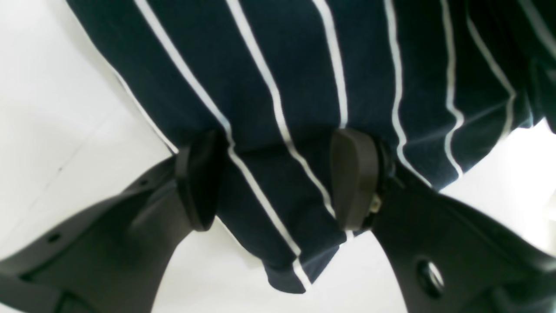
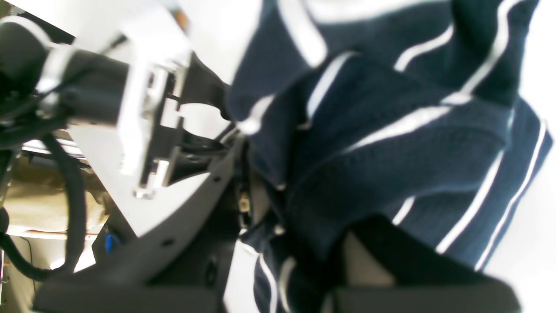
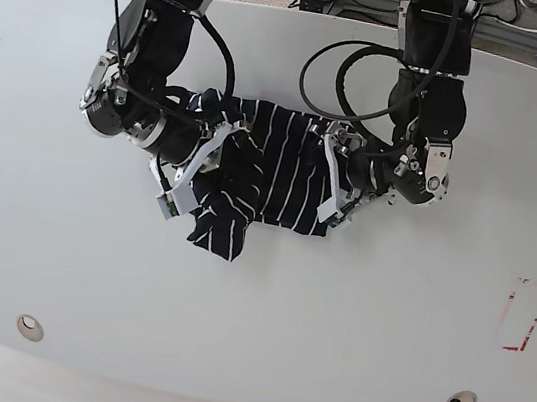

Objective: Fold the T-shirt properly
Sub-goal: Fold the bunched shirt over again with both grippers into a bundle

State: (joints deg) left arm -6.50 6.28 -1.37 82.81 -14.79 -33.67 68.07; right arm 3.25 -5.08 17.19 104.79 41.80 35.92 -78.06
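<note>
Your soft dark navy T-shirt with thin white stripes [image 3: 262, 175] lies bunched on the white table [image 3: 252, 310] between both grippers. Only your left wrist view shows the left gripper [image 1: 278, 178] spread, fabric between its pads. The right gripper [image 2: 299, 243] is clamped on bunched cloth.

No legible text, label, brand, number or sign is appearing in any view. The table [image 3: 252, 310] is carrying a red rectangular outline marking [image 3: 525, 314] near its edge on the right of the base view, but it is showing no readable characters. The T-shirt [image 3: 273, 171] is displaying only thin white stripes, with no print or tag lettering. Both wrist views are showing no markings.
</note>
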